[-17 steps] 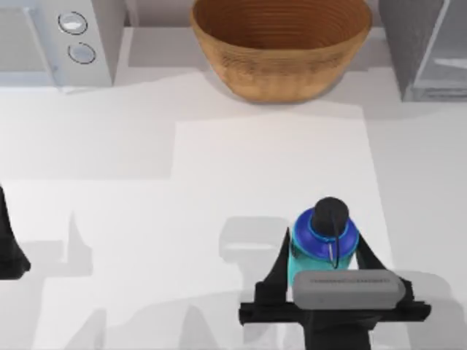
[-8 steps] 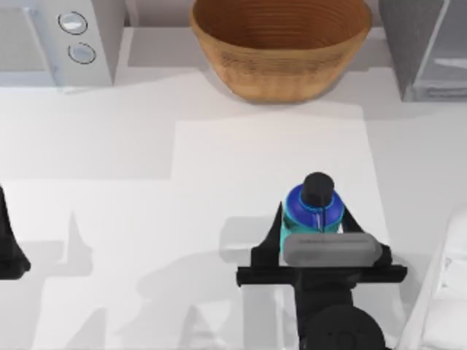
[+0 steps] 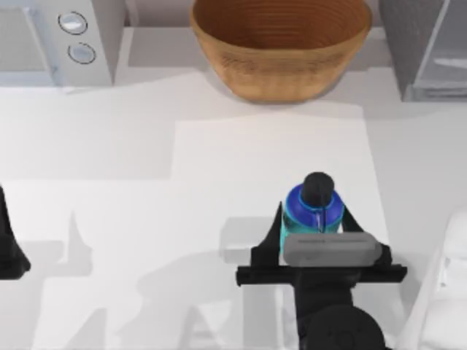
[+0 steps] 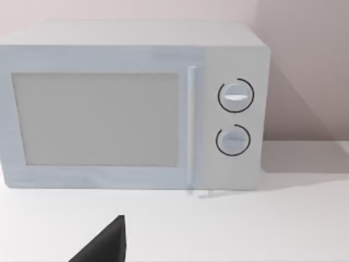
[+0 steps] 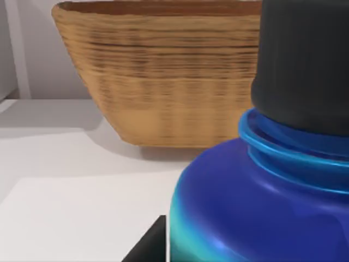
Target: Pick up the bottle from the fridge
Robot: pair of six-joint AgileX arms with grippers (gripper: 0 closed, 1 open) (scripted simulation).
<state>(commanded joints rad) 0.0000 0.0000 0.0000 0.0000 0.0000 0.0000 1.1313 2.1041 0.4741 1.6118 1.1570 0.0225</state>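
The bottle (image 3: pixel 318 198), blue with a round black cap and a teal lower body, stands upright between the two fingers of my right gripper (image 3: pixel 314 216), which is shut on it at the front right of the table. In the right wrist view the bottle (image 5: pixel 262 191) is very close, with one dark fingertip (image 5: pixel 148 246) beside it. The fridge (image 3: pixel 429 51), dark grey with a pale glassy panel, stands at the back right corner, well apart from the bottle. My left gripper (image 3: pixel 9 251) is parked at the table's left edge.
A large wooden bowl (image 3: pixel 281 44) sits at the back middle, also seen as the bowl (image 5: pixel 158 82) beyond the bottle. A white box with two round knobs (image 3: pixel 58 40) stands at the back left, facing the left wrist camera as the white box (image 4: pixel 131 109).
From a second ago, my right gripper moved with the bottle a little toward the back and left. Over the last half second nothing visibly moved. The left arm stayed still.
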